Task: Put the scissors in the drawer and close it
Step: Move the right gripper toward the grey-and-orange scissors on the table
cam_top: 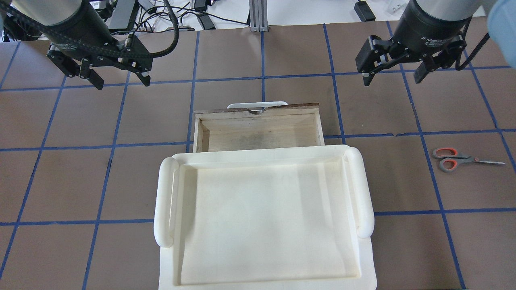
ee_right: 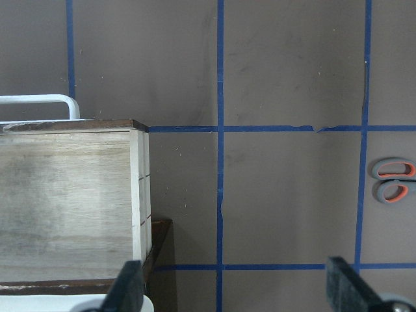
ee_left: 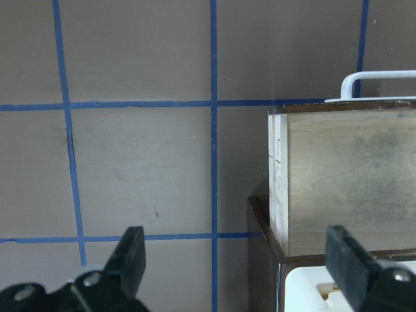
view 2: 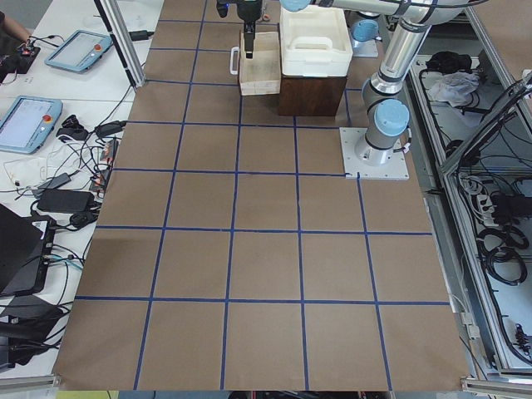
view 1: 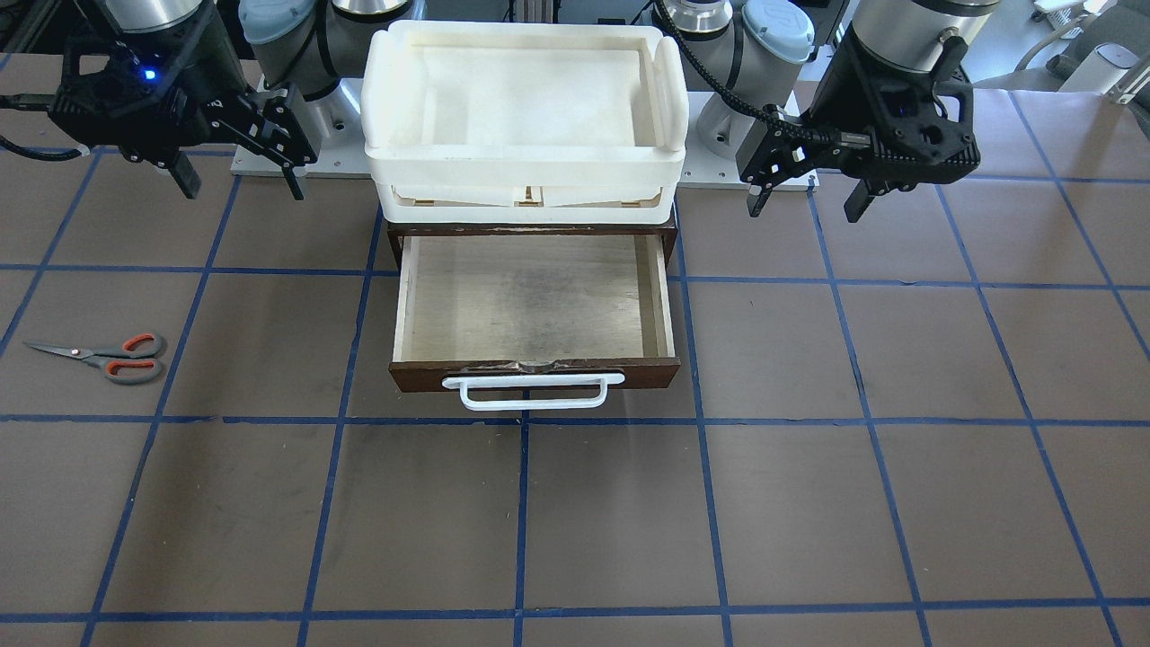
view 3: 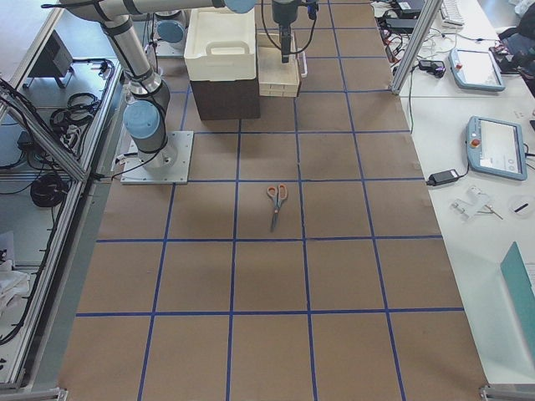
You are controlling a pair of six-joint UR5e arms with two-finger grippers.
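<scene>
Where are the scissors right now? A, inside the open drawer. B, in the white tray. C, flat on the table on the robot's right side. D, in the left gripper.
C: the scissors lie flat on the table on the robot's right side, with no gripper touching them, while the open drawer holds nothing.

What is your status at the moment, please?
Left hand, right hand open, empty. Scissors lie right of drawer, untouched. Drawer open, empty. Nothing between them.

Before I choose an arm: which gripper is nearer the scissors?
The right gripper: the scissors lie on its side of the drawer, the left gripper on the other.
</scene>
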